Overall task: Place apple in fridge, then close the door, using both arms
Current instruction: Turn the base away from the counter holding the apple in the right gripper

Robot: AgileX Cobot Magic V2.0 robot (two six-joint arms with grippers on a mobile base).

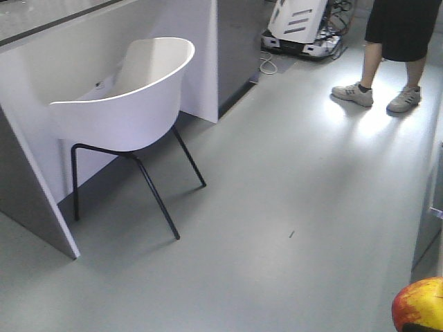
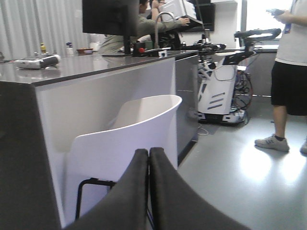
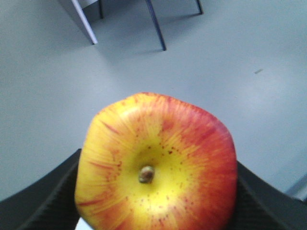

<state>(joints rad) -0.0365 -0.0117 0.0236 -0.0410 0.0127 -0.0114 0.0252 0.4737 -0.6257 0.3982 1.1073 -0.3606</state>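
Apple (image 3: 156,165): rounded, slightly angular in outline, skin smooth and waxy. Yellow around the dimple, with red streaks fanning outward to solid red on the right flank; fine dark speckles are noted. A small brown nub is seen in the dimple. The core axis is pointed straight up at the right wrist camera, dimple end facing the lens. No marked long axis can be made out.

Location: the apple is carried in the air over bare floor (image 1: 291,207), well apart from the chair (image 1: 131,97). In the front view it is caught at the lower right corner (image 1: 419,303), partly cut off by the frame.

Right gripper (image 3: 156,206): jaws are spread to the apple's width and clamped on it. Black ribbed pads (image 3: 45,203) are pressed against its left and right sides.

Left gripper (image 2: 148,158): matte black fingers (image 2: 136,191) are pressed flat together, only a thin seam between them. Nothing is held.

Surroundings: floor smooth grey, faintly glossy, window glare recorded at the far end. Chair a white moulded plastic shell on thin black metal legs, tucked against a counter (image 2: 110,64) with a polished grey top and pale flat side panels. A person (image 1: 394,48) in black shorts and grey trainers is standing on the far side of the floor.
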